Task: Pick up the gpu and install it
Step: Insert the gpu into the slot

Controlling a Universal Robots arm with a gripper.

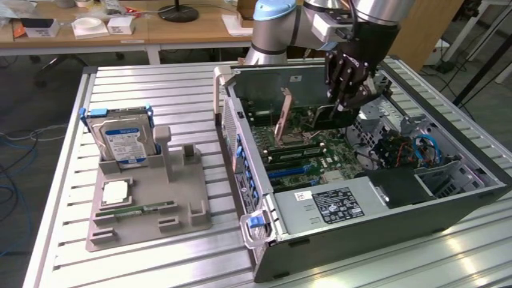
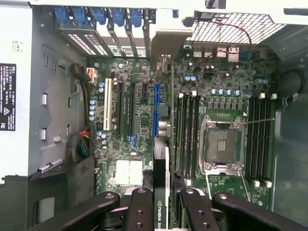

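Holding the gpu [image 2: 160, 192] edge-on between the fingers [image 2: 141, 209], partly closed onto its two flat faces, lettered top edge toward the wrist camera. Long axis lying across the closing direction and running out ahead of the fingers, toward the rear wall with its row of blue latches [image 2: 103, 14]. Just left of the card's far part, and nearly parallel to that axis, the blue slot [image 2: 156, 108] on the motherboard [image 2: 125, 173]. Black slots off to one side of the fingers, memory slots and the bare processor socket [image 2: 221, 144] off to the other.

Judged from that line-up: squared to the slot, not visibly seated.

From the exterior view, the gripper [image 1: 346, 103] reaching down inside the open computer case [image 1: 384, 228], adding a sense of depth lacking in the wrist view, though with the card's lower edge hard to make out. Well apart from the fingers, outside the case, a hard drive [image 1: 120, 139] upright in a grey tray [image 1: 180, 204]
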